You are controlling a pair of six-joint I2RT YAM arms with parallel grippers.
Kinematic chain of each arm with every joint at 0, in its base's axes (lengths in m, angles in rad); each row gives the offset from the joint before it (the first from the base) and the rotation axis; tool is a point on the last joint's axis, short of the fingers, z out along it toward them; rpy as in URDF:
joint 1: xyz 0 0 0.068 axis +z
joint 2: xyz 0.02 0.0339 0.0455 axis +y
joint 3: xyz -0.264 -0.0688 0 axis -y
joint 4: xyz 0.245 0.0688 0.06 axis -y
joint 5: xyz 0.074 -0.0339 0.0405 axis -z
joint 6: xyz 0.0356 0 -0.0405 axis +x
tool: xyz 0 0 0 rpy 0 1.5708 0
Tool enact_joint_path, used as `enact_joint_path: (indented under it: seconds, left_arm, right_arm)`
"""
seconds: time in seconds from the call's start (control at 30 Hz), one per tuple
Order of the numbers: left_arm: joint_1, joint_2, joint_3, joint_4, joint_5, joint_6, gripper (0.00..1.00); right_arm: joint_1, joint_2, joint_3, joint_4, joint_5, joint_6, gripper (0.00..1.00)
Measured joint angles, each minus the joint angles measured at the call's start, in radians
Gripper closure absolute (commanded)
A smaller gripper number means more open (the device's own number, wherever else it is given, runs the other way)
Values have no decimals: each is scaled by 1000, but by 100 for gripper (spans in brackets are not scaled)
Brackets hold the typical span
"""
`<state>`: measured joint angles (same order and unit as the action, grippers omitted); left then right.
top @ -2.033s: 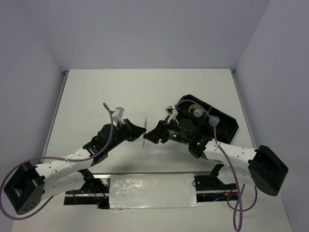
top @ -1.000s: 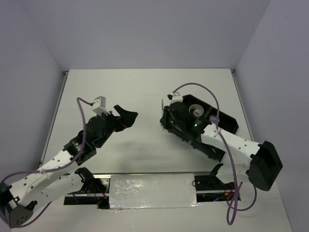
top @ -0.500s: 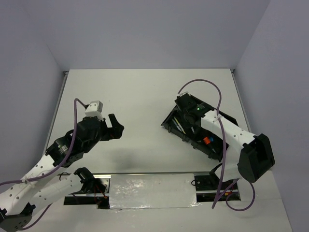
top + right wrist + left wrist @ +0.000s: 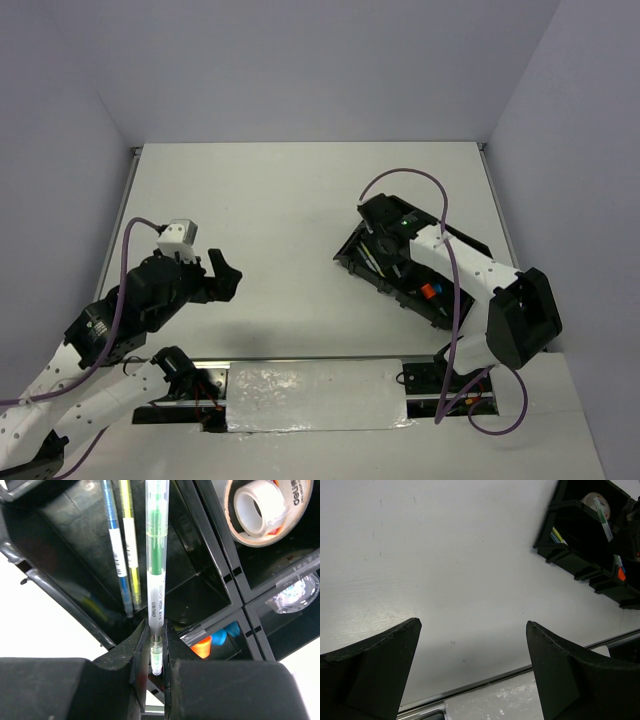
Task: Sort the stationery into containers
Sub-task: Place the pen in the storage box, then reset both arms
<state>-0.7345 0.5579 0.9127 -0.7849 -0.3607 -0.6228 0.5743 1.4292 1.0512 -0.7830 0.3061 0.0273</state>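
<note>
My right gripper (image 4: 156, 645) is shut on a clear pen with green ink (image 4: 155, 555), gripped near one end. The pen points out over the long compartment of the black organizer tray (image 4: 75, 535), where a blue pen (image 4: 114, 545) and a yellow pen (image 4: 131, 550) lie. In the top view this gripper (image 4: 385, 240) hangs over the tray's (image 4: 478, 252) left part. Far off at the left, my left gripper (image 4: 225, 275) stands open and empty above bare table, its jaws wide apart (image 4: 473, 624).
Other compartments hold a tape roll (image 4: 260, 507), a second clear roll (image 4: 295, 592), and orange (image 4: 201, 647) and blue (image 4: 229, 630) caps. The left wrist view shows the tray (image 4: 580, 535) at the upper right and the table's near edge strip (image 4: 485, 680).
The right gripper has carried the green pen from the table's middle to over the tray's pen compartment. The left arm has drawn back left and toward its base, jaws now open.
</note>
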Motion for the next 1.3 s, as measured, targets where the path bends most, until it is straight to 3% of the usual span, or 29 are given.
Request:
enact_joint_path:
  seconds: [0.73,0.83,0.9,0.93,0.97,1.3]
  left_arm:
    - [0,-45,-3,1,19,21,1]
    - [0,-45,-3,0,17,20,1]
    - [0,-44,-3,0,7,17,1]
    - [0,-42,-3,0,-4,14,1]
    - [0,-37,-3,-3,-21,11,1]
    - [0,112,59,-122,-310,-95,1]
  right_arm:
    - [0,43,40,32,-53,40,66]
    - [0,31,40,32,-74,57,54]
    - [0,-4,41,35,-100,74,25]
    - [1,-33,40,36,-114,83,6]
    - [1,-77,40,43,-132,87,0]
    - [4,-666,40,96,-173,189,0]
